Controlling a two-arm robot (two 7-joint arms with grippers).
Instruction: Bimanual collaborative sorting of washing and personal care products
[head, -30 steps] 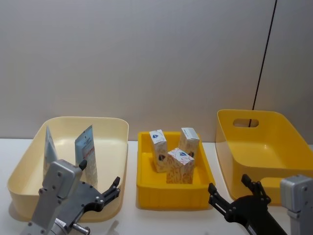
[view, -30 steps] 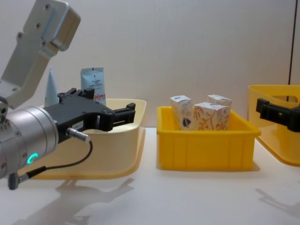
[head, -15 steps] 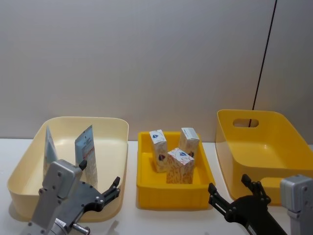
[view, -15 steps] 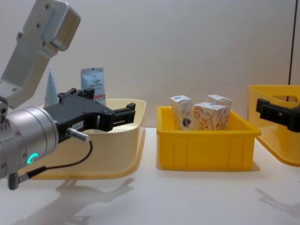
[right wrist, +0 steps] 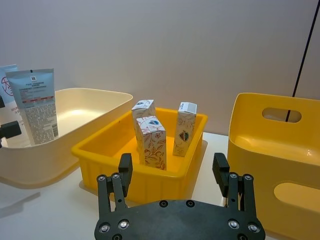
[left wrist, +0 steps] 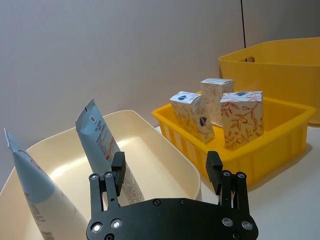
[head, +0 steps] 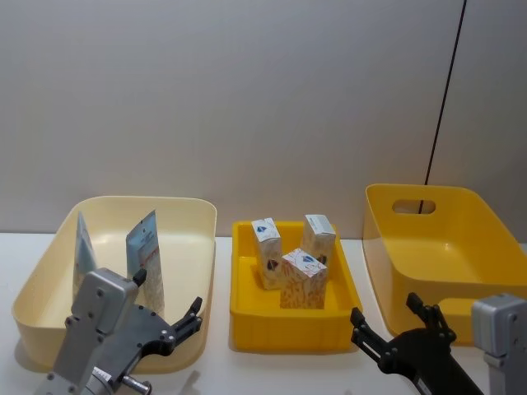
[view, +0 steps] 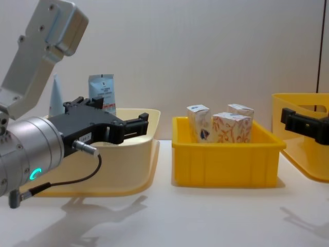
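Three cartons (head: 304, 280) inside yellow tray (head: 288, 336)

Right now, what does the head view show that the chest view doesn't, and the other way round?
Head, not chest: the inside floors of the cream bin and the big yellow bin. Chest, not head: a lit cyan ring and a loose cable on the left arm. Both: two tubes upright in the cream bin, three cartons in the yellow tray, and the left gripper and right gripper.
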